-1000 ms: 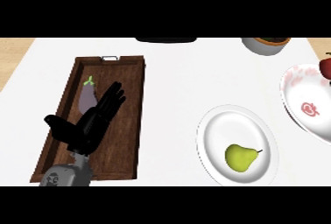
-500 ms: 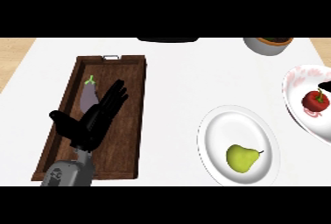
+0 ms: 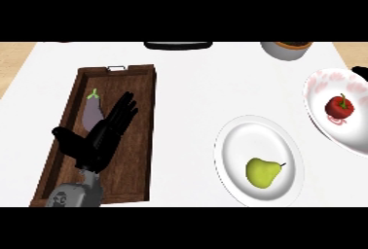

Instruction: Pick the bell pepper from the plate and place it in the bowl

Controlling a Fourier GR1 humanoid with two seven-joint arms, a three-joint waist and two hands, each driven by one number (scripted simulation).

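A red bell pepper [image 3: 339, 106] with a green stem lies inside the white, pink-patterned bowl [image 3: 321, 85] at the right edge. No hand touches it. A small dark shape [image 3: 358, 72] at the right edge, just above the bowl, looks like part of my right hand; little of it shows. The white plate [image 3: 237, 141] at lower centre-right carries a yellow-green pear [image 3: 262, 172]. My left hand [image 3: 93, 143] rests open, fingers straight and pointing up-right, over the wooden tray at the left.
The dark wooden tray [image 3: 140, 146] holds a purple eggplant [image 3: 92, 113], partly behind my left hand's fingers. A white cup-like container [image 3: 287, 49] stands at the top right, and a black object [image 3: 178, 45] sits at the top edge.
The bell pepper came in from the right edge and now lies in the patterned bowl. The dark hand that was over it has pulled back to the edge. My left hand has barely moved.
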